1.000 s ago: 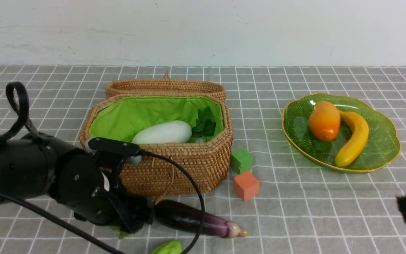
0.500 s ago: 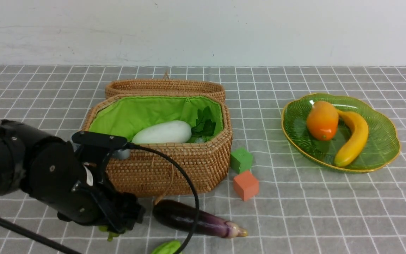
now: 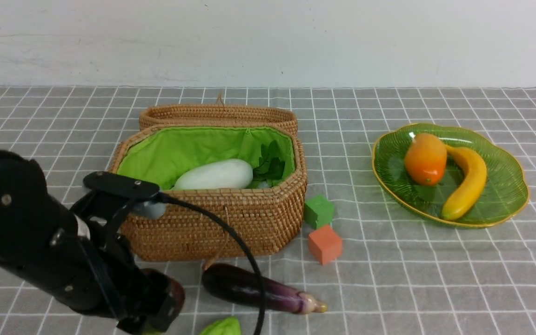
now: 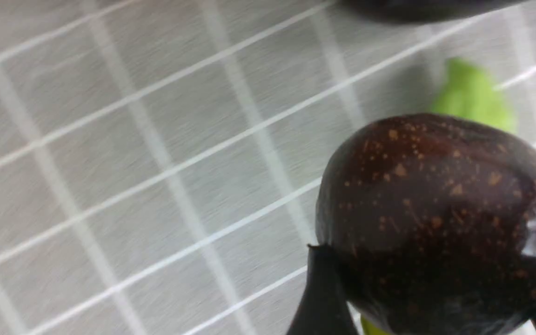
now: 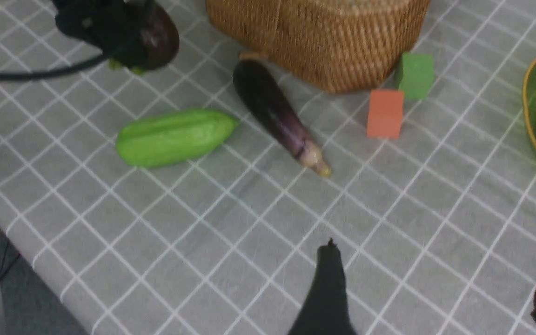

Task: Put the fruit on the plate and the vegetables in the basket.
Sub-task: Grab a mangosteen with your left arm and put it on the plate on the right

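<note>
- Front view: left gripper [image 3: 156, 311] in the lower left of the frame, clamped on the purple fruit [image 3: 174, 291]. It sits low over the cloth, just beside the blunt end of the eggplant [image 3: 258, 294].
- The plate [image 3: 389, 163] is at the right of the frame and already has the banana [image 3: 468, 184] and the orange fruit [image 3: 427, 158]. Bare glass shows on its left and near parts.
- The basket [image 3: 212, 228] is in the centre, lid open, with the white vegetable [image 3: 214, 174] and leaves [image 3: 270, 165] inside.
- Step, as I read it: carry the purple fruit to the plate. Lift first, then cross in front of the basket, above the green cube [image 3: 318, 211] and orange cube [image 3: 325, 243]. Set it on bare glass, low, so it doesn't roll.
- It's a long reach for the left arm, so a handover may be needed.
- Left wrist view: the fruit sits between the fingers [image 4: 321, 298], held on its wide part. It's round and glossy, so slip risk; keep the wrist level and don't swing fast.
- Right wrist view: right gripper [image 5: 435, 298] has fingers apart with nothing between, over bare cloth. The green vegetable [image 5: 175, 137] and the eggplant lie on the cloth, not yet in the basket.
</note>
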Controlling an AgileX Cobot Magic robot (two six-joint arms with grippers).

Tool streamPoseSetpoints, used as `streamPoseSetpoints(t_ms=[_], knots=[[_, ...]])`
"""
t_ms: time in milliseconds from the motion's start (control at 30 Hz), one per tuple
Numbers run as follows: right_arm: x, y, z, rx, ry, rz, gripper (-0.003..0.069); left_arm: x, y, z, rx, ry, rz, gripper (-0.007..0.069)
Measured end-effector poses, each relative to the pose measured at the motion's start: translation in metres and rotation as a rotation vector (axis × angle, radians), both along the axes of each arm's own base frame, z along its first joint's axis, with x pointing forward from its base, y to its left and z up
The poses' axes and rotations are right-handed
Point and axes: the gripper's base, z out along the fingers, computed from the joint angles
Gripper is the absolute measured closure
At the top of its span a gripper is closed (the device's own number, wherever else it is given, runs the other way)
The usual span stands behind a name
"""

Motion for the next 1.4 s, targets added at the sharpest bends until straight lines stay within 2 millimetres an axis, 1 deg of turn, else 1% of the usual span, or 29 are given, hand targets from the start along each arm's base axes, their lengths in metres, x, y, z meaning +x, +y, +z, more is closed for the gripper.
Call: streamPoseSetpoints(t_ms=[133, 167, 200, 233, 267, 333, 367, 400, 433, 467, 500, 533, 567, 600, 633, 700, 733, 767, 800, 833, 900, 933, 967, 1000, 1033, 1067, 1167, 1367, 1400], knots=[[0.002, 0.001, 0.004, 0.027, -0.039, -0.006, 0.0139, 0.008, -0.012, 0.025, -0.105, -0.048, -0.047, 0.0116], [0.002, 0.001, 0.004, 0.028, -0.04, -0.007, 0.0143, 0.008, -0.012, 0.025, -0.103, -0.05, -0.052, 0.0116], [0.002, 0.001, 0.004, 0.031, -0.042, -0.007, 0.0181, 0.014, -0.02, 0.037, -0.152, -0.075, -0.09, 0.0116], [0.002, 0.001, 0.004, 0.038, -0.042, -0.006, 0.021, 0.017, -0.024, 0.041, -0.168, -0.086, -0.115, 0.0116], [0.002, 0.002, 0.005, 0.05, -0.041, -0.003, 0.0255, 0.021, -0.032, 0.046, -0.184, -0.096, -0.155, 0.0116], [0.002, 0.004, 0.007, 0.085, -0.039, 0.004, 0.0372, 0.026, -0.049, 0.052, -0.192, -0.109, -0.233, 0.0116], [0.001, 0.005, 0.007, 0.093, -0.037, 0.006, 0.0386, 0.026, -0.051, 0.053, -0.192, -0.109, -0.243, 0.0116], [0.001, 0.007, 0.009, 0.132, -0.041, 0.011, 0.0488, 0.03, -0.067, 0.058, -0.196, -0.121, -0.299, 0.0116], [0.001, 0.008, 0.011, 0.157, -0.041, 0.015, 0.0576, 0.034, -0.082, 0.058, -0.193, -0.121, -0.34, 0.0116], [0.001, 0.008, 0.011, 0.165, -0.042, 0.015, 0.0599, 0.035, -0.087, 0.058, -0.192, -0.124, -0.355, 0.0116], [0.001, 0.009, 0.012, 0.178, -0.041, 0.018, 0.0642, 0.039, -0.099, 0.06, -0.191, -0.132, -0.384, 0.0116], [0.001, 0.009, 0.013, 0.185, -0.043, 0.018, 0.0661, 0.044, -0.111, 0.058, -0.19, -0.132, -0.407, 0.0116], [0.001, 0.009, 0.013, 0.19, -0.041, 0.019, 0.0676, 0.056, -0.133, 0.061, -0.206, -0.158, -0.425, 0.0116], [0.001, 0.009, 0.013, 0.191, -0.041, 0.02, 0.0677, 0.061, -0.141, 0.064, -0.217, -0.175, -0.424, 0.0116], [0.001, 0.01, 0.013, 0.194, -0.039, 0.021, 0.0677, 0.068, -0.151, 0.06, -0.223, -0.176, -0.419, 0.0116], [0.0, 0.01, 0.013, 0.197, -0.037, 0.022, 0.0677, 0.084, -0.168, 0.06, -0.253, -0.208, -0.394, 0.0116], [0.0, 0.01, 0.013, 0.196, -0.034, 0.023, 0.0677, 0.094, -0.176, 0.057, -0.269, -0.217, -0.372, 0.0116], [0.0, 0.01, 0.013, 0.195, -0.03, 0.025, 0.0677, 0.103, -0.184, 0.05, -0.281, -0.212, -0.355, 0.0116], [-0.001, 0.009, 0.012, 0.193, -0.028, 0.026, 0.0677, 0.116, -0.195, 0.044, -0.308, -0.214, -0.322, 0.0116], [-0.002, 0.009, 0.013, 0.195, -0.028, 0.028, 0.0677, 0.122, -0.2, 0.044, -0.322, -0.226, -0.311, 0.0116], [-0.004, 0.008, 0.013, 0.202, -0.033, 0.029, 0.0677, 0.139, -0.214, 0.031, -0.34, -0.223, -0.294, 0.0116], [-0.006, 0.007, 0.014, 0.21, -0.039, 0.031, 0.0677, 0.146, -0.222, 0.029, -0.357, -0.233, -0.291, 0.0116], [-0.007, 0.006, 0.015, 0.214, -0.044, 0.03, 0.0677, 0.152, -0.228, 0.02, -0.36, -0.231, -0.289, 0.0116], [-0.008, 0.006, 0.016, 0.219, -0.049, 0.031, 0.0677, 0.155, -0.233, 0.017, -0.366, -0.238, -0.288, 0.0116], [-0.009, 0.005, 0.017, 0.229, -0.061, 0.03, 0.0677, 0.164, -0.241, 0.01, -0.377, -0.251, -0.284, 0.0116], [-0.01, 0.004, 0.017, 0.231, -0.065, 0.029, 0.0677, 0.165, -0.242, 0.009, -0.38, -0.255, -0.283, 0.0116], [-0.013, 0.002, 0.021, 0.259, -0.091, 0.028, 0.0676, 0.183, -0.259, -0.017, -0.408, -0.282, -0.246, 0.0116], [-0.016, 0.001, 0.024, 0.293, -0.107, 0.031, 0.0676, 0.202, -0.27, -0.054, -0.48, -0.296, -0.091, 0.0116], [-0.016, 0.001, 0.024, 0.294, -0.107, 0.03, 0.0676, 0.203, -0.27, -0.054, -0.49, -0.302, -0.077, 0.0116]])
